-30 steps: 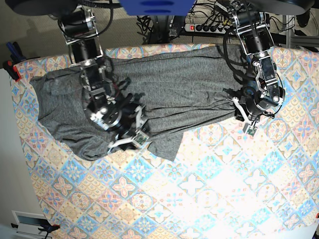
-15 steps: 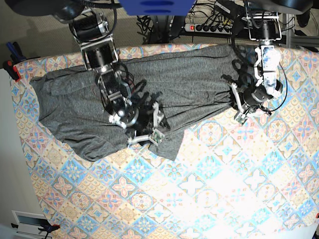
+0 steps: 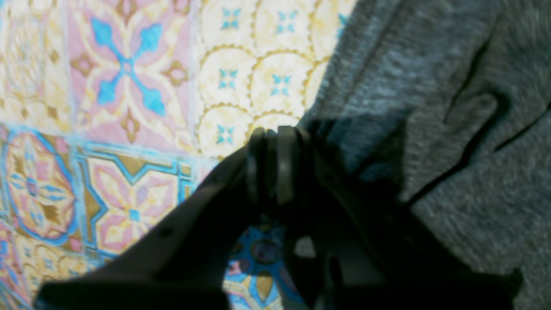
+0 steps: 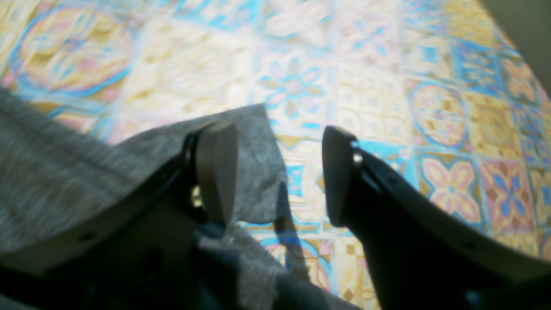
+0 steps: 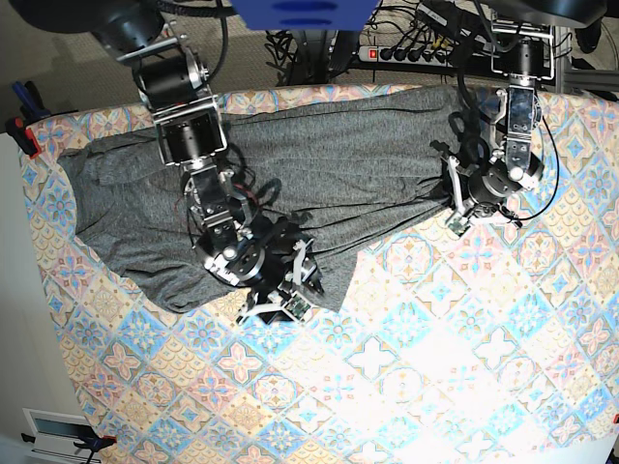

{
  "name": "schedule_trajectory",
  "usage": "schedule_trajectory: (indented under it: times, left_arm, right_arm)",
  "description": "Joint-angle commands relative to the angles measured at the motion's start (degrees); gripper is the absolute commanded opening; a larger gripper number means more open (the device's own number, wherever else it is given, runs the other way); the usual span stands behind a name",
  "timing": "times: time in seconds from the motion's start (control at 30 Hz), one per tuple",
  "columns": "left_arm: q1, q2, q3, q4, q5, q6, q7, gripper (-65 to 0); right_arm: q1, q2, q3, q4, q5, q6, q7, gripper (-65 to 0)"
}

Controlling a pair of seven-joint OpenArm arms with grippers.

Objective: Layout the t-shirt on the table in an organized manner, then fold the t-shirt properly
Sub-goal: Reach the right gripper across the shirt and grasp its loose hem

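- We see the t-shirt (image 5: 319,164) spread across the far part of the worktop (image 5: 455,367), from near the far left corner almost to the far right edge.
- The garment lies rumpled, with long creases running across it, and one flap (image 5: 329,275) hangs toward the worktop's middle.
- We find the right gripper (image 5: 290,295) over that flap's near edge. In the right wrist view its jaws stand apart, released: one finger (image 4: 215,168) over grey cloth, the other over bare tile print, nothing between them.
- We find the left gripper (image 5: 462,215) at the garment's near edge, toward the right edge of the worktop. In the left wrist view its jaws are clenched together right at the cloth's border (image 3: 327,86); we cannot tell whether fabric is pinched.
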Motion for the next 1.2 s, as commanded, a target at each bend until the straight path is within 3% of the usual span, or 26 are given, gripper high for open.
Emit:
schedule_trajectory:
  times: [0.0,0.4,0.67,0.87,1.17]
  left_arm:
    - [1.6,0.0,0.9,-0.8,0.6,-2.5,5.3,-61.0]
    - [2.5,-2.2,3.2,-0.8,0.7,-2.5,5.6,-61.0]
    - [2.8,-2.9,3.2,-0.8,0.7,-2.5,5.6,-60.9]
    - [2.6,-2.9,3.2,-0.8,1.6,-2.5,5.6,-60.9]
    - [2.7,-2.5,3.2,-0.8,4.5,-2.5,5.6,-60.9]
  right_arm:
    - [0.6,-1.2,-0.1,-0.4,0.9,0.7,1.5,-35.2]
    - [1.3,-1.4,0.0,-15.0,1.0,0.4,12.1,-35.2]
    - [5.1,-1.4,0.4,-18.4,1.1,0.4,12.4,-35.2]
    - [6.8,-1.4,5.9,-18.6,1.0,0.4,12.2,-35.2]
    - [8.4,-1.4,6.1,-19.1,1.0,0.4,12.2,-35.2]
